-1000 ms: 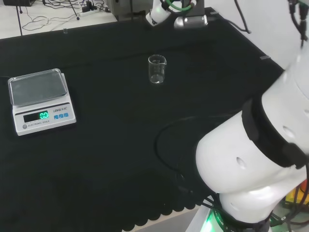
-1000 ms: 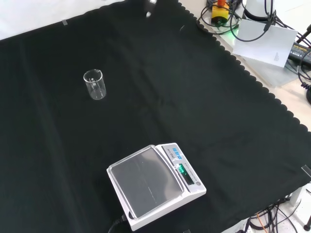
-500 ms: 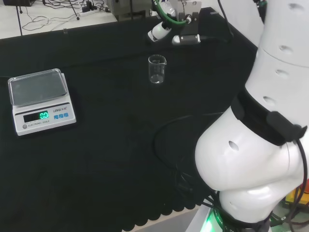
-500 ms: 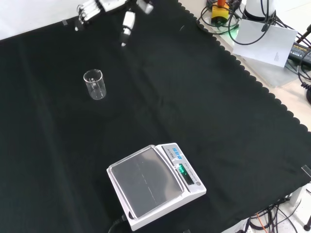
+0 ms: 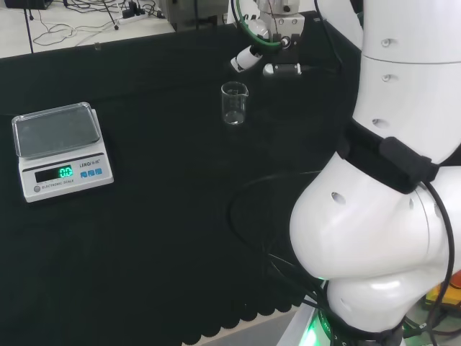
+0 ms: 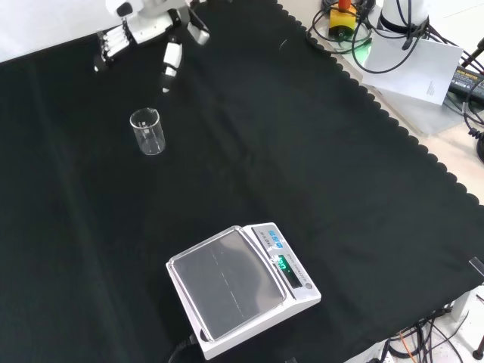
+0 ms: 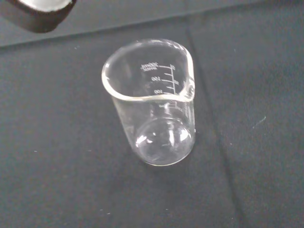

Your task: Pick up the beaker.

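Beaker: your beaker (image 5: 234, 103) is standing upright on the black cloth, clear glass and holding nothing you can see. In the front view it (image 6: 147, 131) is sitting toward the upper left of the cloth. In the wrist view it (image 7: 152, 102) is showing its printed scale marks and a small pouring lip on the rim.

Hand: your hand (image 6: 144, 26) is hovering above and just beyond the beaker in the front view, apart from it and touching nothing. Its fingers (image 6: 110, 47) are reaching out straight and side by side to one side while the thumb (image 6: 171, 60) is pointing down toward the cloth on the other, so you are looking at a wide, relaxed spread with nothing in it. In the head view the hand (image 5: 268, 45) is hanging just behind and to the right of the beaker, with a white fingertip (image 5: 245, 59) closest to the rim.

Arm: the big white links (image 5: 389, 187) are taking up the right side of the head view.

Scale: a white scale (image 5: 61, 150) with a grey pan and a lit green display is sitting well apart from the beaker, at the left in the head view and low in the front view (image 6: 240, 287).

Counter: the counter (image 6: 340, 174) is lying under a black cloth with a scalloped edge.
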Robot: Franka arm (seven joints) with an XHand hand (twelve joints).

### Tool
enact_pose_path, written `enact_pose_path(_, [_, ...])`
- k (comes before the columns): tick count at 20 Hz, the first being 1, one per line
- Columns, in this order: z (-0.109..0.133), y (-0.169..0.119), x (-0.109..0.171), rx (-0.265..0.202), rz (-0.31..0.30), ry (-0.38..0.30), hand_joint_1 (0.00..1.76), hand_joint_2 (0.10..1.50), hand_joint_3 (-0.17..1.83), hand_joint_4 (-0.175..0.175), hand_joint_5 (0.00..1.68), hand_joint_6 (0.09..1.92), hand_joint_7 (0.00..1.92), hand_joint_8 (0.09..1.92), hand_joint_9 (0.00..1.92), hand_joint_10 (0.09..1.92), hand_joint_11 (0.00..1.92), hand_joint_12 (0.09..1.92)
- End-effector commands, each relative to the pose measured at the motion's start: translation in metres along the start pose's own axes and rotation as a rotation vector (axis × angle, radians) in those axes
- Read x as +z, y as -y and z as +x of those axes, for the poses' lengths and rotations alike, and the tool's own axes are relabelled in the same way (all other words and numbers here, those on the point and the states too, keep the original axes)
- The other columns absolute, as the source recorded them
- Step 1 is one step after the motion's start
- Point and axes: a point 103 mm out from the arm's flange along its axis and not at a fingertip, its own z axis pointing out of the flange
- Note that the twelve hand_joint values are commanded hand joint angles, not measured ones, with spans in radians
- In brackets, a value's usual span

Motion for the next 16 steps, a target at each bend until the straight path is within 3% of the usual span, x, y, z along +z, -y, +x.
enact_pose_path(1, [-0.009,-0.022,0.03,-0.013,0.061,-0.026,0.65,0.73,0.27,-0.029,0.12,0.09,0.0,0.73,0.07,0.88,0.0,1.04])
enact_pose_path(16, [0.012,-0.021,0.052,-0.052,0.117,-0.041,0.58,0.73,0.26,-0.024,0.1,0.09,0.0,0.69,0.06,0.88,0.0,1.0])
